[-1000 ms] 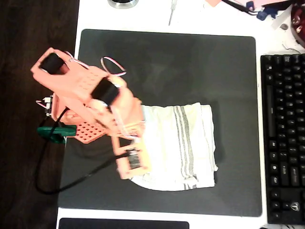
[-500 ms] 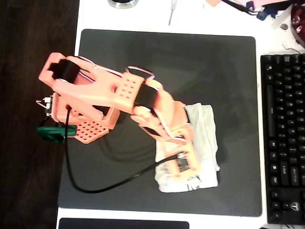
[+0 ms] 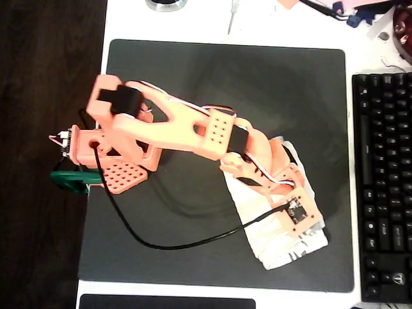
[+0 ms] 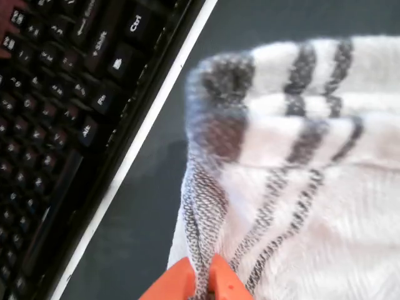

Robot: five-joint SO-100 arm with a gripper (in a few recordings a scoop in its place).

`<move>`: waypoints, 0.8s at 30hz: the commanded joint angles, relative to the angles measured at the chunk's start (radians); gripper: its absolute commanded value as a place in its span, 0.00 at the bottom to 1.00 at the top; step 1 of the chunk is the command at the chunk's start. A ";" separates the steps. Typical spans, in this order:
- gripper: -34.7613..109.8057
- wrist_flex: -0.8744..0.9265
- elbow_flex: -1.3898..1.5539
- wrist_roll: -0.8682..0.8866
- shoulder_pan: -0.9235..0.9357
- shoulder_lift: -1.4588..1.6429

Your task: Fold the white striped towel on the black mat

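The white striped towel (image 3: 280, 248) lies bunched on the right part of the black mat (image 3: 193, 77), mostly under my orange arm in the overhead view. In the wrist view the towel (image 4: 312, 187) fills the right side, grey stripes running across layered folds. My gripper (image 4: 201, 280) is shut, its orange fingertips (image 4: 178, 284) pinching a towel edge at the bottom of the frame. In the overhead view my gripper (image 3: 302, 215) sits over the towel's right side, near the mat's right edge.
A black keyboard (image 3: 386, 187) lies just right of the mat, also at the left of the wrist view as the keyboard (image 4: 69, 100). The arm's orange base (image 3: 109, 161) and black cable (image 3: 167, 243) sit on the mat's left. Small items lie along the top edge.
My arm has swung right across the mat, dragging the towel's left edge over itself. The towel is now narrower, bunched and shifted toward the keyboard.
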 commanded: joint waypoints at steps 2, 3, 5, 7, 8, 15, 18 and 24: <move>0.24 -0.055 -0.012 -0.005 -0.020 -0.054; 0.24 -0.069 -0.012 -0.014 -0.018 -0.069; 0.24 -0.095 -0.012 -0.038 -0.006 -0.098; 0.24 -0.147 0.009 -0.081 0.012 -0.123; 0.24 -0.179 0.026 -0.094 0.023 -0.127; 0.24 -0.517 0.230 -0.094 0.048 -0.064; 0.29 -0.383 0.225 0.028 0.052 0.034; 0.40 -0.244 0.258 0.021 0.055 0.213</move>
